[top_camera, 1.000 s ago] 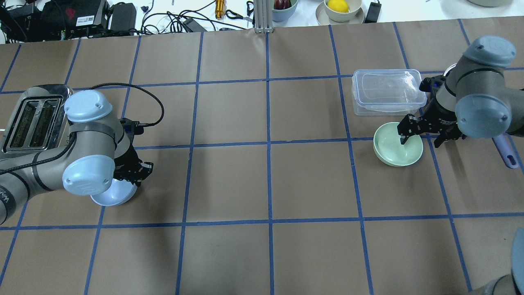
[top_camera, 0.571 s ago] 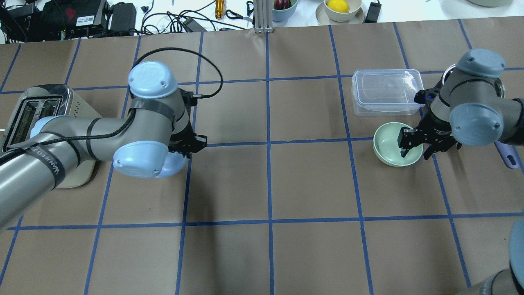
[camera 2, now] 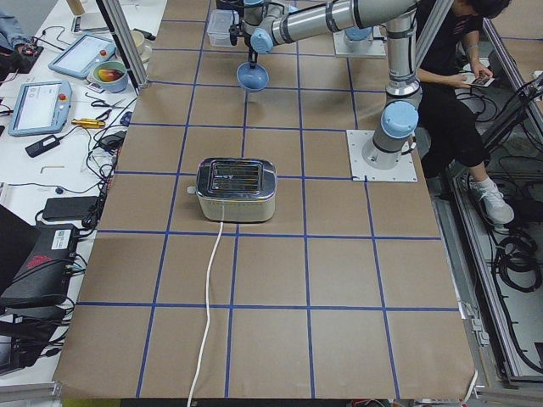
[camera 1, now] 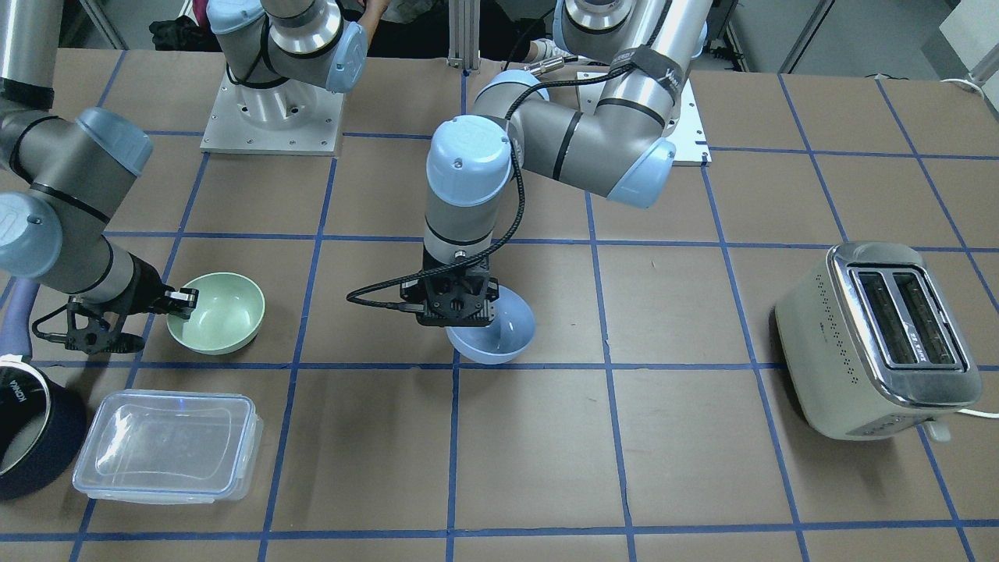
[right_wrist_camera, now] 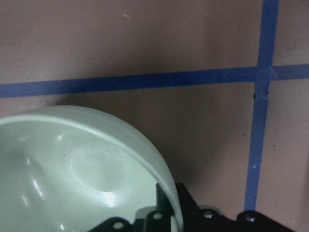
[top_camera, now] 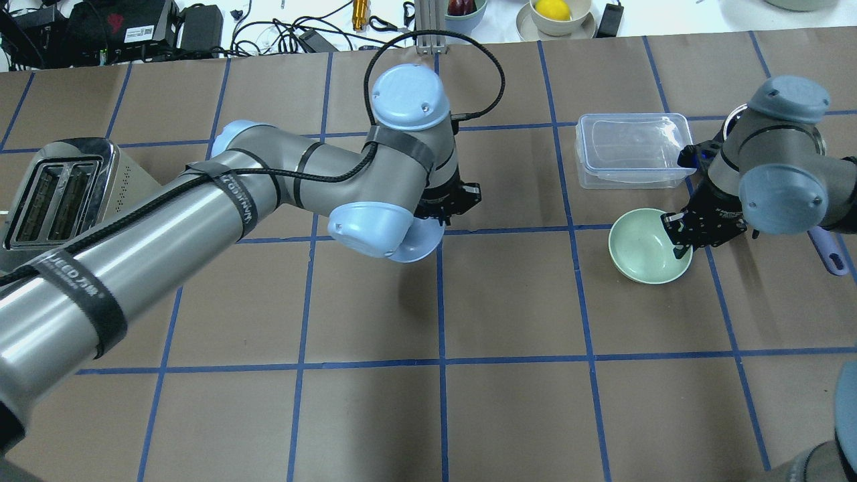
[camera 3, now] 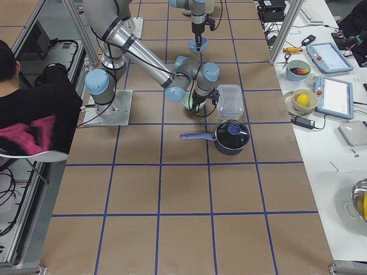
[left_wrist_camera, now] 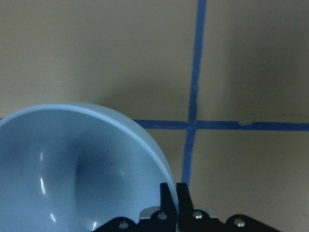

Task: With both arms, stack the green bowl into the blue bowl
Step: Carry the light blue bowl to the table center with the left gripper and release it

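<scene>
I have both bowls pinched by the rim, one wall caught between each pair of jaws. I think that hold suits these thin walls and leaves the open mouths clear for nesting.

The left arm (top_camera: 281,181) reaches out to about the middle of the counter (camera 1: 546,468), roughly midway between the robot's edge and the operators' edge. Its jaws are clamped narrow on the lip of the blue bowl (camera 1: 511,332), one finger inside and one outside. The bowl hangs mouth-up below the wrist and, by my reading, clear of the surface. I take that central spot as the meeting place, since it has room all round it.

The right arm (top_camera: 770,167) works near the counter's right end. Its jaws are closed on the rim of the green bowl (camera 1: 226,312) on the side nearest that end. I cannot tell whether the bowl's base is off the counter. It sits just beside a clear lidded container (camera 1: 168,445), which lies toward the operators' edge. A dark saucepan (camera 1: 35,437) stands nearer the right-hand corner on that edge. The toaster (camera 1: 882,336) is well apart at the left end.

Both bowls are smooth, glossy plastic with soft highlights, round and deep with a fine lip. The green one shows a faint circular dimple in its floor. They look matched in size, so I expect a snug, slippery fit. The counter is matte brown paper crossed with blue tape.
</scene>
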Controlling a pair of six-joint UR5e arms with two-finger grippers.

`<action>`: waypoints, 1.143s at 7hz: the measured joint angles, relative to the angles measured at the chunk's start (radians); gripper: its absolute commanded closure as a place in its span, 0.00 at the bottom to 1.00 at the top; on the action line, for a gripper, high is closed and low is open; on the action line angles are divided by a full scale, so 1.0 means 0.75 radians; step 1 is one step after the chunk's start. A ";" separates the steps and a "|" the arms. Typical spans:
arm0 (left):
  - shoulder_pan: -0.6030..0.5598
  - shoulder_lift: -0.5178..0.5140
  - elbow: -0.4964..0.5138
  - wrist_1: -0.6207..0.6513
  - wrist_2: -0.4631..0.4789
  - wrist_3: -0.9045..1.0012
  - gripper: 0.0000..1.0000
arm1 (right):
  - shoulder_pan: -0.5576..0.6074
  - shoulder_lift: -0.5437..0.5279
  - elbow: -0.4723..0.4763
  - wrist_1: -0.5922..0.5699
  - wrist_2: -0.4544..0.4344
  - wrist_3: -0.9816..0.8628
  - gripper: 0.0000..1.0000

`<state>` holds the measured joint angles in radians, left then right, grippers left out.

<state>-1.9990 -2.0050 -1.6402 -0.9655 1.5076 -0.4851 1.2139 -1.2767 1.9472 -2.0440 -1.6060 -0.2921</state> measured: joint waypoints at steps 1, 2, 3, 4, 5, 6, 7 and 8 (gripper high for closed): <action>-0.031 -0.058 0.045 0.004 -0.003 -0.032 0.32 | 0.000 -0.011 -0.056 0.068 -0.002 -0.003 1.00; -0.051 -0.096 0.064 0.007 -0.002 -0.036 0.04 | -0.001 -0.016 -0.134 0.166 -0.001 -0.005 1.00; -0.061 -0.109 0.073 0.014 0.029 0.000 0.00 | -0.001 -0.018 -0.210 0.259 0.002 -0.011 1.00; -0.059 -0.098 0.089 0.018 0.090 0.067 0.00 | -0.001 -0.018 -0.264 0.319 0.010 -0.025 1.00; -0.041 -0.063 0.119 -0.012 0.132 0.120 0.00 | 0.002 -0.019 -0.287 0.349 0.023 -0.036 1.00; 0.004 -0.019 0.153 -0.086 0.148 0.183 0.00 | 0.006 -0.020 -0.296 0.367 0.057 -0.041 1.00; 0.085 0.041 0.177 -0.188 0.152 0.292 0.00 | 0.015 -0.022 -0.300 0.381 0.121 -0.042 1.00; 0.181 0.109 0.188 -0.286 0.150 0.395 0.00 | 0.041 -0.025 -0.301 0.386 0.172 -0.038 1.00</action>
<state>-1.8631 -1.9235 -1.4989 -1.1802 1.6201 -0.1885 1.2449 -1.2951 1.7217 -1.7547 -1.4768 -0.3207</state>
